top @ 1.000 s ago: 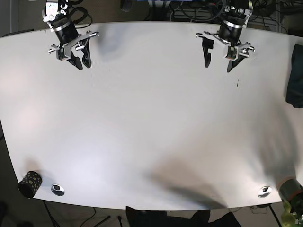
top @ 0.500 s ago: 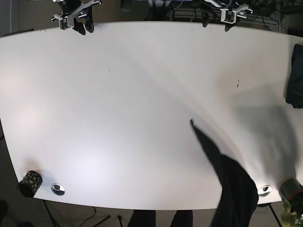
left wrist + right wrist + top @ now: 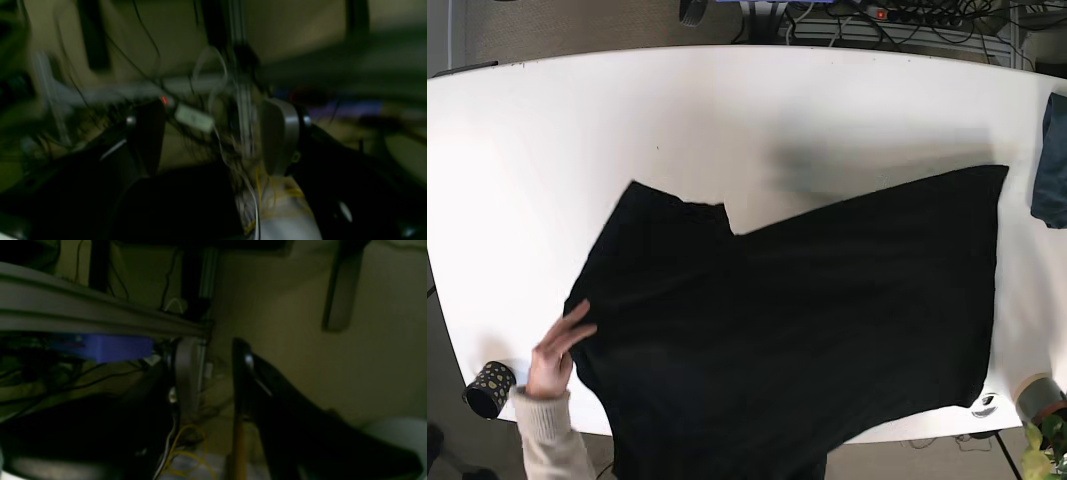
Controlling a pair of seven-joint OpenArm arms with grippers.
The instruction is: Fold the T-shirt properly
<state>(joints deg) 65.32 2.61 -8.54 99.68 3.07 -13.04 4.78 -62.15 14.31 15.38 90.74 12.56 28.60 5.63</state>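
Note:
A black T-shirt (image 3: pixel 807 330) lies spread over the front half of the white table (image 3: pixel 727 110), rumpled, with one part hanging over the front edge. Neither gripper shows in the base view. In the left wrist view my left gripper (image 3: pixel 213 136) is open and empty, blurred, facing cables and a frame behind the table. In the right wrist view my right gripper (image 3: pixel 213 373) is mostly shut and empty, facing a metal rail and a wall. The shirt shows in neither wrist view.
A person's hand (image 3: pixel 557 350) in a beige sleeve rests on the shirt's left edge. A dark blue folded cloth (image 3: pixel 1052 160) lies at the right edge. A patterned cup (image 3: pixel 490 388) stands at the front left, a plant pot (image 3: pixel 1037 398) at the front right.
Both arms have pulled back past the table's far edge and left the base view. A person has laid the black T-shirt out over the table.

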